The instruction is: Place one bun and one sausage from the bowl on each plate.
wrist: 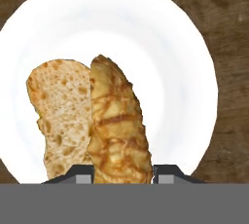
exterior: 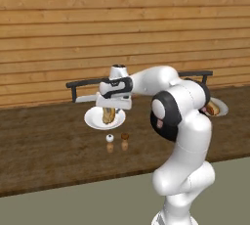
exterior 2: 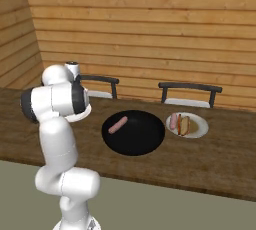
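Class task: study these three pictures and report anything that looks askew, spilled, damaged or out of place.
Nothing is spilled or broken. One oddity: the bun stands tilted over the left plate, pinched in the gripper rather than lying flat. The right plate is served; one sausage remains in the bowl.

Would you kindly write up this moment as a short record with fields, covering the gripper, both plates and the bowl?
gripper: two-finger gripper shut on the golden-tan split bun, above the left plate
left plate: round glossy white plate on the dark wooden counter; no sausage seen on it
right plate: second white plate already holds a bun and a pinkish sausage
bowl: wide shallow black bowl with one pinkish-brown sausage left
nearby: small salt and pepper shakers in front of the left plate
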{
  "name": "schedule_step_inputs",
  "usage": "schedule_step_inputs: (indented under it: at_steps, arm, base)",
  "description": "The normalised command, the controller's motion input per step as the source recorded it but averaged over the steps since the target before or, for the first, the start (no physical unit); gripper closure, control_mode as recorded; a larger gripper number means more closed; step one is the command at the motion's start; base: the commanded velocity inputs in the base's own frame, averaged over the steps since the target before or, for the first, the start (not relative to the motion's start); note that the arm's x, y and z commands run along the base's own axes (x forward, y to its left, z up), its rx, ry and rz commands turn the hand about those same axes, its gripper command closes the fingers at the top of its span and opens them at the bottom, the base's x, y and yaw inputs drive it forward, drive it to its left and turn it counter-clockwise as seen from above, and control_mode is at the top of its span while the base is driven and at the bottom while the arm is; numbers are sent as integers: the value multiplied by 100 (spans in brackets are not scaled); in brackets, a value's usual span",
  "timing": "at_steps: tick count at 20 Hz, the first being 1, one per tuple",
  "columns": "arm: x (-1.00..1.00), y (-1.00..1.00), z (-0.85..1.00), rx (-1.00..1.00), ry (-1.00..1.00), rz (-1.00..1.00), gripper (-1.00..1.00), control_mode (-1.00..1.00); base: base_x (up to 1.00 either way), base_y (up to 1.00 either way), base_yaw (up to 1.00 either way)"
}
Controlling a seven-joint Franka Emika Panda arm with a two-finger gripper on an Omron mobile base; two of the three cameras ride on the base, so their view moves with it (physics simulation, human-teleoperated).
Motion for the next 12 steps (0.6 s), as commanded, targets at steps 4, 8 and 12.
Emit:
schedule_step_inputs:
  at_steps: [4, 8, 12]
  arm:
    - [20, 1, -31, 0, 0, 0, 100, -100]
    - [14, 1, -38, -1, -2, 0, 100, -100]
    - [0, 0, -2, 0, -2, 0, 100, -100]
  base:
    - [0, 0, 0]
    - [0, 0, 0]
    - [0, 0, 0]
